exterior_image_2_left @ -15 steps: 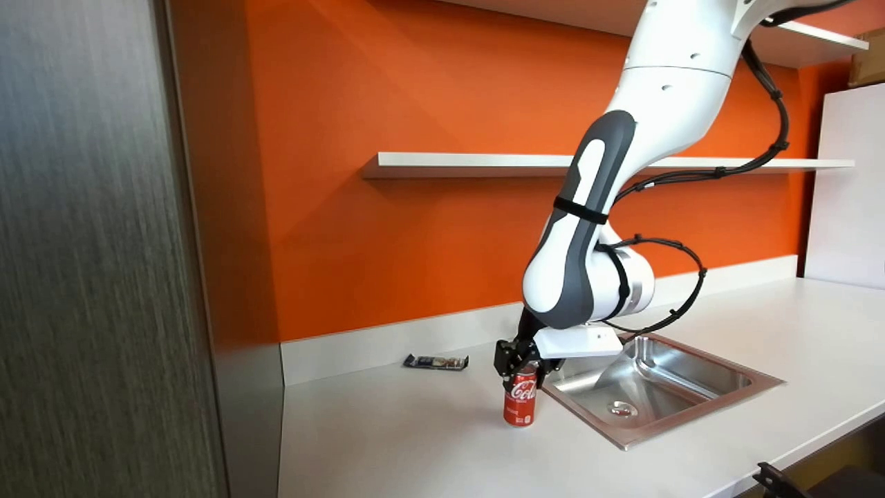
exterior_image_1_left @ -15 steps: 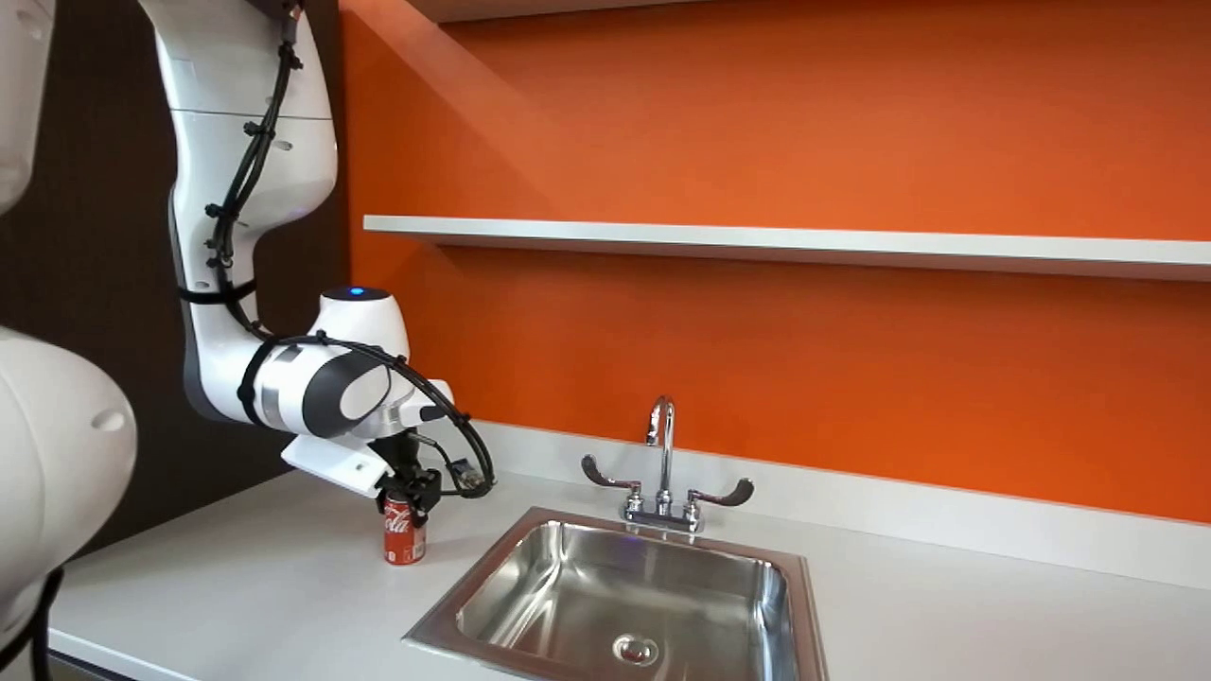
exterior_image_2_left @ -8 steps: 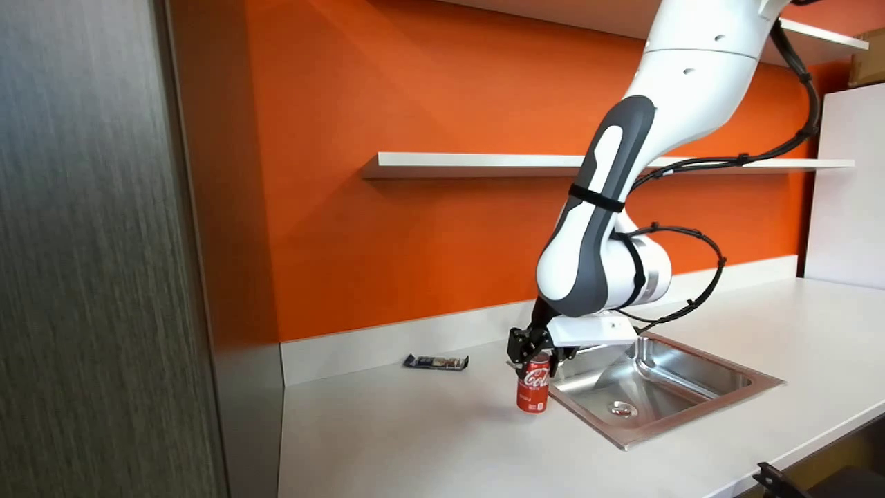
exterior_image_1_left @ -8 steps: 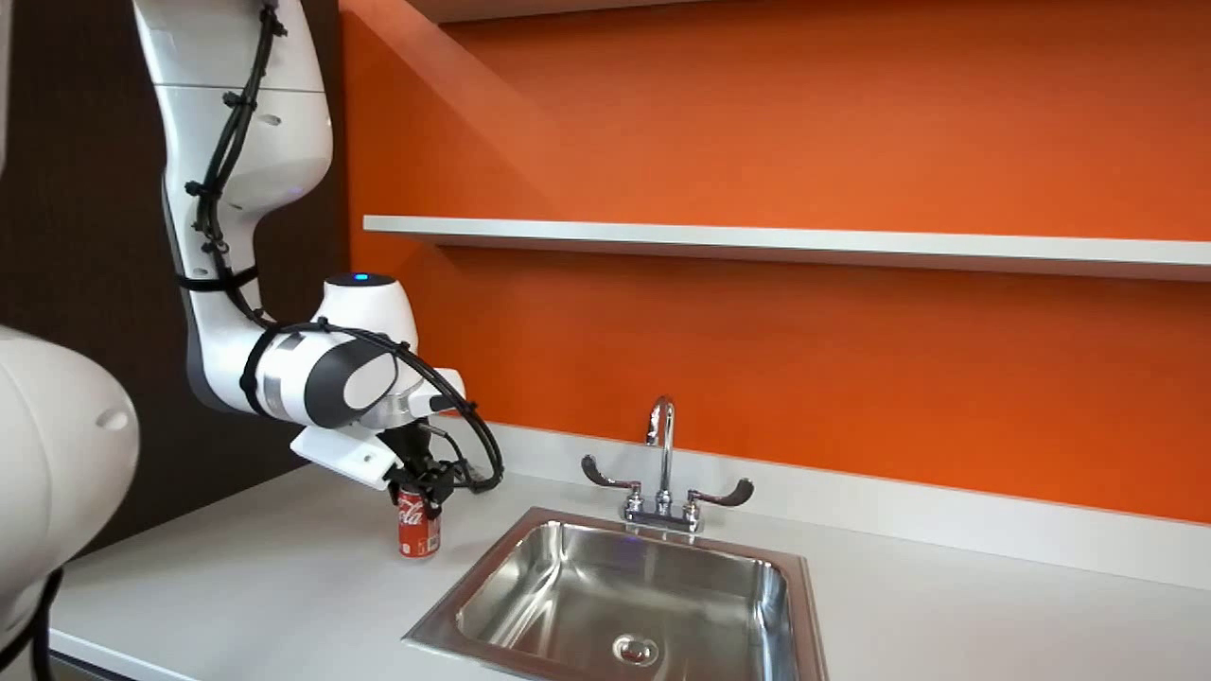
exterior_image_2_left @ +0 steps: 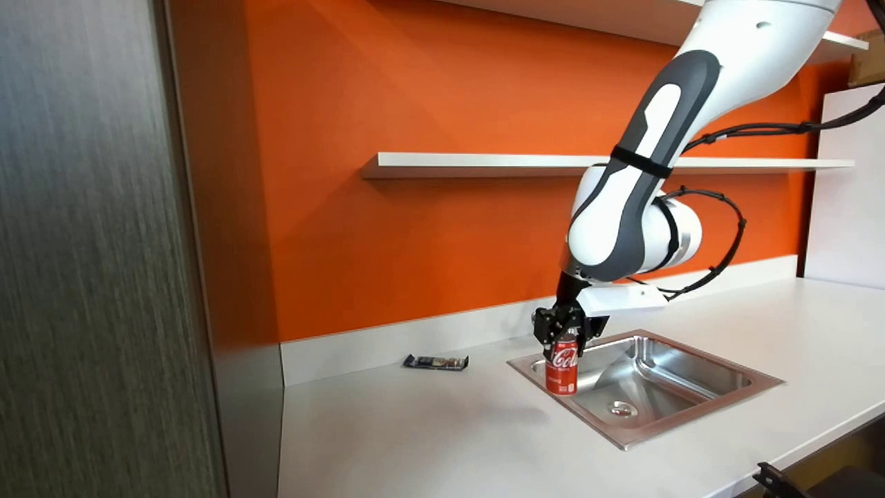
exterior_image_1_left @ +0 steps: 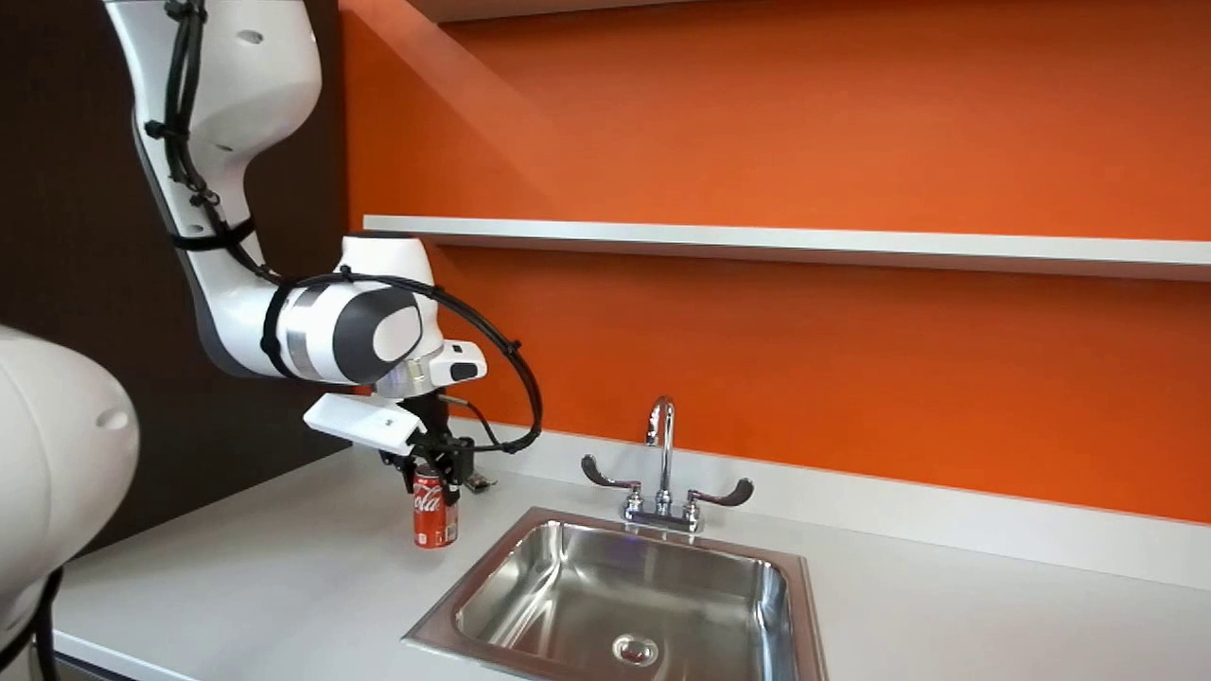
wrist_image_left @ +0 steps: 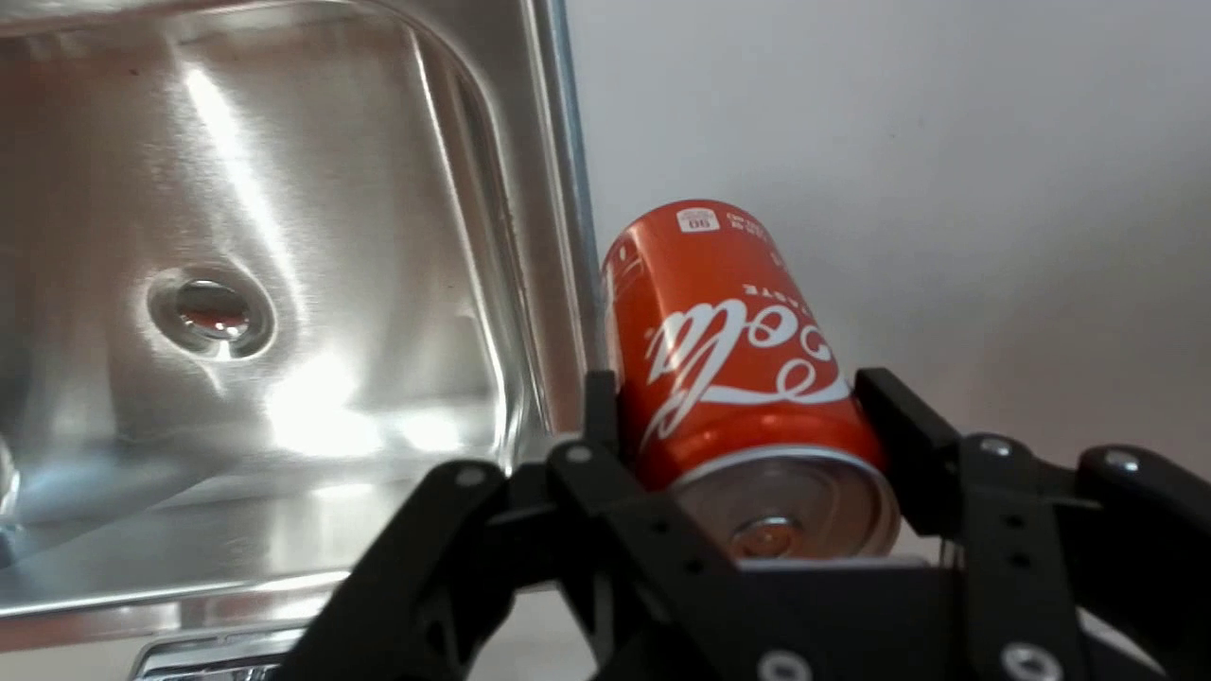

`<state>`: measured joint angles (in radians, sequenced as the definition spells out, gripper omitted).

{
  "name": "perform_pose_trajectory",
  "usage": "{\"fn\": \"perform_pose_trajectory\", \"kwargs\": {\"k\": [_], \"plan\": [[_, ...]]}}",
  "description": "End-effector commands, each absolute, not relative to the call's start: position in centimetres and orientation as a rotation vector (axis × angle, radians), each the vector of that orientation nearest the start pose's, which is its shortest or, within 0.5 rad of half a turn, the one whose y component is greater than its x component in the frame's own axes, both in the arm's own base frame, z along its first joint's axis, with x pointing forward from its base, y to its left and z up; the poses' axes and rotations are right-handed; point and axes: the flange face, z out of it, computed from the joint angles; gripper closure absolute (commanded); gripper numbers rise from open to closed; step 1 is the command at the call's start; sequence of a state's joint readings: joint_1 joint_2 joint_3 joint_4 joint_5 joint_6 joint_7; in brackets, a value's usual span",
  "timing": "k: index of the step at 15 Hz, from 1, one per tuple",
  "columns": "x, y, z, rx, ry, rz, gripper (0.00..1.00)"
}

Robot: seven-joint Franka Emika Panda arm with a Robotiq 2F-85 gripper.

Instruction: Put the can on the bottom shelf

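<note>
The red can (exterior_image_1_left: 435, 518) is upright between the fingers of my gripper (exterior_image_1_left: 431, 484). It also shows in an exterior view (exterior_image_2_left: 561, 375) and in the wrist view (wrist_image_left: 728, 322). My gripper (exterior_image_2_left: 565, 340) is shut on the can's upper part, with a finger against each side in the wrist view (wrist_image_left: 738, 397). The can appears raised a little above the counter, its shadow apart from its base, beside the sink's edge. The bottom shelf (exterior_image_1_left: 785, 238) is the long white plank on the orange wall, well above the can. It also shows in an exterior view (exterior_image_2_left: 470, 160).
A steel sink (exterior_image_1_left: 806, 615) with a faucet (exterior_image_1_left: 665, 463) is set in the white counter (exterior_image_2_left: 387, 443). A small dark wrapped bar (exterior_image_2_left: 435, 362) lies near the backsplash. A higher shelf (exterior_image_2_left: 567, 12) runs above. A dark cabinet panel (exterior_image_2_left: 124, 263) stands at the side.
The gripper and can have moved up and to the right in both exterior views, closer to the sink. The can stays held between the fingers. The arm's elbow has shifted with it.
</note>
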<state>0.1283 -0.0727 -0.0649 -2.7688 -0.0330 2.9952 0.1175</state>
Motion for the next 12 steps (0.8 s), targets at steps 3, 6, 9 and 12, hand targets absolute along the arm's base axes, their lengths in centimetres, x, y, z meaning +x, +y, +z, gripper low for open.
{"fn": "perform_pose_trajectory", "kwargs": {"k": [3, 6, 9, 12], "plan": [[39.2, 4.2, 32.8, -3.161, -0.027, -0.329, 0.61], [38.5, 5.4, 36.5, -3.158, -0.047, -0.286, 0.61], [37.9, 6.0, 40.5, -3.152, -0.040, -0.279, 0.61], [37.4, 6.3, 44.9, -3.148, -0.034, -0.291, 0.61]]}}
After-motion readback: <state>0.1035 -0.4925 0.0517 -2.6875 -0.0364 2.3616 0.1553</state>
